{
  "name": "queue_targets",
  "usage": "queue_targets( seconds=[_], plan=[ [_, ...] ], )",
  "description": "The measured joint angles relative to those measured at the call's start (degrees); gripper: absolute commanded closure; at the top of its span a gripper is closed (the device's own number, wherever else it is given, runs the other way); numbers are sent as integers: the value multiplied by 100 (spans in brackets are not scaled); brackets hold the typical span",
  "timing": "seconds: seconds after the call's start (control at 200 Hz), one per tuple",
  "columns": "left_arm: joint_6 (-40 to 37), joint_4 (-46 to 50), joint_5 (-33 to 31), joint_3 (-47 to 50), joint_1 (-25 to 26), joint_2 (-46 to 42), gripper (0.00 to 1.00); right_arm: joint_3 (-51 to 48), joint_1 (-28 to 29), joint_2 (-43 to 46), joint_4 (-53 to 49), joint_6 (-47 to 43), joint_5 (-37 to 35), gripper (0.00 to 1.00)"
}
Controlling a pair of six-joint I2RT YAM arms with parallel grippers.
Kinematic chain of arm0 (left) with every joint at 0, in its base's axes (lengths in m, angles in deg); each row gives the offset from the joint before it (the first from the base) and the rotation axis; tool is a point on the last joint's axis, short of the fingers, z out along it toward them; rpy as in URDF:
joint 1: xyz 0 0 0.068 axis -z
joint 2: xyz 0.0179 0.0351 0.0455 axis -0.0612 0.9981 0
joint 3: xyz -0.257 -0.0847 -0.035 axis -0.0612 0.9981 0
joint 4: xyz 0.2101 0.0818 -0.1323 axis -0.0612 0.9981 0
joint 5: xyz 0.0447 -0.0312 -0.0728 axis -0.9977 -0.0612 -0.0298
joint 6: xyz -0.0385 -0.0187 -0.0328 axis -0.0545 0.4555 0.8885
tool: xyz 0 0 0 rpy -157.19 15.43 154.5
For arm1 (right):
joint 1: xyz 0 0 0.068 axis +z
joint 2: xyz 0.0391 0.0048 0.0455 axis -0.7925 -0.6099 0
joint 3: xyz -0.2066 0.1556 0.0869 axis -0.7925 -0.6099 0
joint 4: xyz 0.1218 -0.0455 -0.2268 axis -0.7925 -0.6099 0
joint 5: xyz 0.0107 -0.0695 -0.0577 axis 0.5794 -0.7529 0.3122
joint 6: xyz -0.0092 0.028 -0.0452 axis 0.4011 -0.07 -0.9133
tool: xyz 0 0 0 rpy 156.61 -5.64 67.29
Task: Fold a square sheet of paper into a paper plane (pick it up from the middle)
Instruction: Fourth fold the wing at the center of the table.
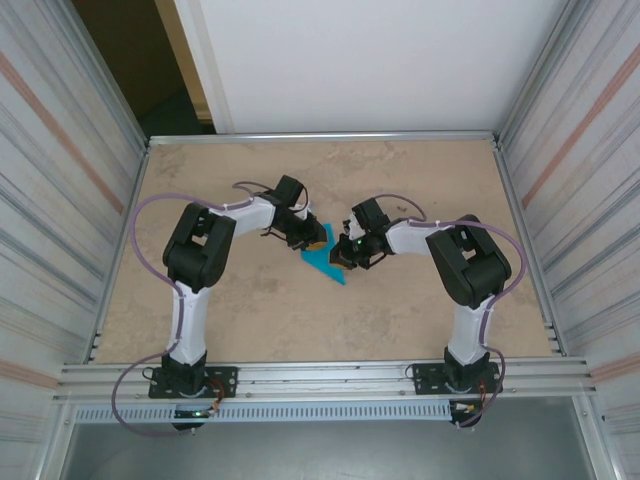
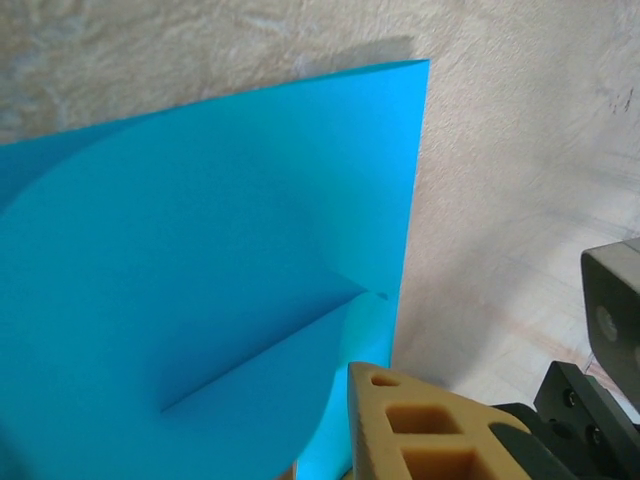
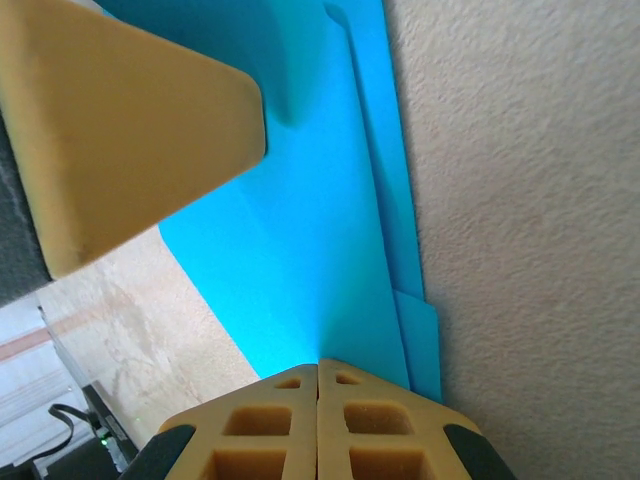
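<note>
- top view: the sheet of paper, part folded, is mid-table between the left gripper and the right gripper.
- left wrist: the paper bows and creases, so it looks light and floppy; whether this claw pinches it i cannot tell.
- right wrist: jaws pressed together on the paper's edge; best gripped near the crease, gently.

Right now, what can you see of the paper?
The paper is thin, plain teal-blue and unmarked, on the table near its middle. It is partly folded: one straight crease, a curved bulging layer, and stepped layered edges along one side. One edge runs into the seam of the right gripper's shut fingers, which seem to pinch it. A finger of the left gripper lies against it; whether that gripper grips it is unclear.
</note>
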Motion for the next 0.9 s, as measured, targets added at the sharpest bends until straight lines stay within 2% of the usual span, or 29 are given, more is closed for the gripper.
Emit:
queue_targets(
  seconds=[0.426,0.902],
  plan=[
    [50,254,-105,-151,11,72,81,-584,-42,284,184,-7,216,92],
    [66,492,-140,-326,15,155,81,-1707,-42,1294,-26,-9,295,91]
  ],
)
